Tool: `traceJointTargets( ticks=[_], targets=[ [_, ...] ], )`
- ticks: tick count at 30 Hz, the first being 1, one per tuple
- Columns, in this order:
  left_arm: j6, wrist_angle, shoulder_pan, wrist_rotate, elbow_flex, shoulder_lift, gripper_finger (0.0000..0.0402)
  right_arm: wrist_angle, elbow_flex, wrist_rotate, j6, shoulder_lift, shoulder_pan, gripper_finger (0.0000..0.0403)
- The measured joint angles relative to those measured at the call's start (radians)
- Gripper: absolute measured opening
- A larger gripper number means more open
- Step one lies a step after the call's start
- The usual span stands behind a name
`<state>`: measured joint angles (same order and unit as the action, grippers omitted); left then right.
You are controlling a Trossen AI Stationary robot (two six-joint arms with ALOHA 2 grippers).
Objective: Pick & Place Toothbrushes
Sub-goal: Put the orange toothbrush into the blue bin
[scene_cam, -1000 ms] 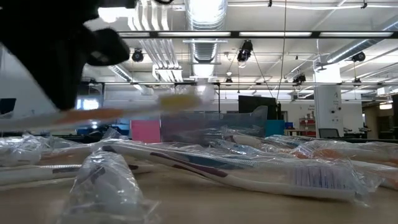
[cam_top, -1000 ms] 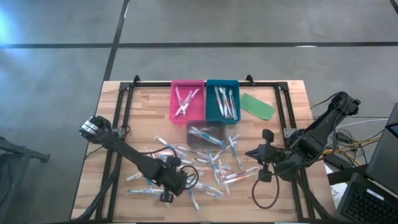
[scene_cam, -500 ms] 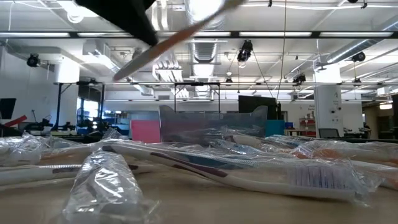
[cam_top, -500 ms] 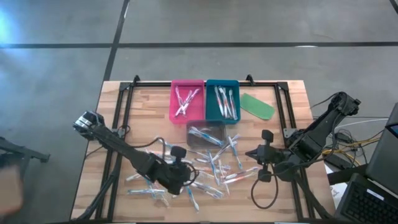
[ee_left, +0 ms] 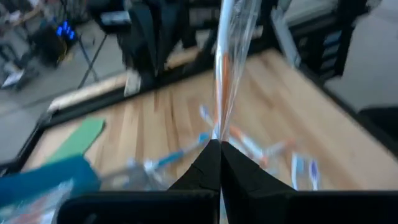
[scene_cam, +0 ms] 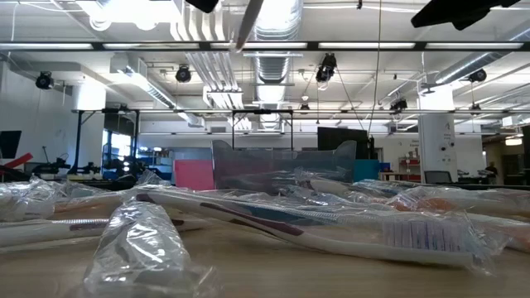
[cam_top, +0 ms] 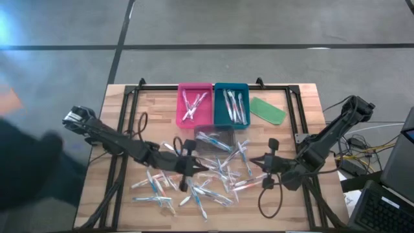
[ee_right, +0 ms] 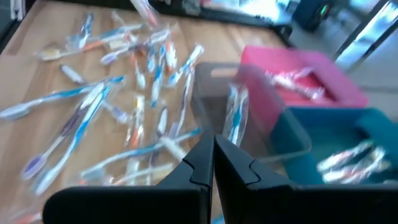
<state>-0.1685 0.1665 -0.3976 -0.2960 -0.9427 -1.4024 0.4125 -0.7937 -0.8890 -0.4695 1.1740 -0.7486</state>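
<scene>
Many wrapped toothbrushes [cam_top: 217, 176] lie scattered on the wooden table [cam_top: 304, 97], seen close up in the low view [scene_cam: 331, 232]. My left gripper [cam_top: 194, 167] is above the left part of the pile, shut on one clear-wrapped toothbrush with orange on it [ee_left: 225, 68]. My right gripper [cam_top: 255, 162] hovers at the right of the pile, shut [ee_right: 213, 146] with nothing in it. At the far side stand a pink tray [cam_top: 194, 103], a teal tray [cam_top: 231, 103] and a clear tray [cam_top: 213, 139], each with toothbrushes in it. My left gripper pinches the wrapped toothbrush [ee_left: 218, 132] partway along between its two fingertips. The toothbrush runs across the line of the fingers. It is lifted clear of the table and shows tilted steeply in the low view [scene_cam: 248, 25].
A flat green oblong piece [cam_top: 267, 109] lies to the right of the teal tray. A black frame [cam_top: 129, 97] runs along the table's left, right and far sides. Bare wood shows at the table's far left and near right.
My left gripper has risen from the near part of the pile and gone toward the far edge, tipping from pointing down toward level. The toothbrush it holds has come up clear of the table and swung from level to steep. My right gripper has sunk a little.
</scene>
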Motion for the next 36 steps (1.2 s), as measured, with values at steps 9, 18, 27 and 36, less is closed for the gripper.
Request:
traceJointTargets(
  ticks=[9,18,27,36],
  targets=[
    [-0.039,0.35,0.158,0.141,0.131,0.019,0.0002,-0.376,0.086,-0.108,0.247,0.0,0.024,0.0008],
    [-0.045,0.554,0.246,0.336,0.19,0.013,0.0002,-0.482,0.083,-0.105,0.314,0.0,0.075,0.0012],
    [-0.074,0.713,0.246,0.362,0.239,-0.002,0.0002,-0.689,0.084,0.031,0.395,0.087,0.17,0.008],
    [-0.068,0.714,0.245,0.366,0.242,-0.031,0.0001,-1.048,0.078,0.038,0.669,0.227,0.19,0.0141]
  ],
)
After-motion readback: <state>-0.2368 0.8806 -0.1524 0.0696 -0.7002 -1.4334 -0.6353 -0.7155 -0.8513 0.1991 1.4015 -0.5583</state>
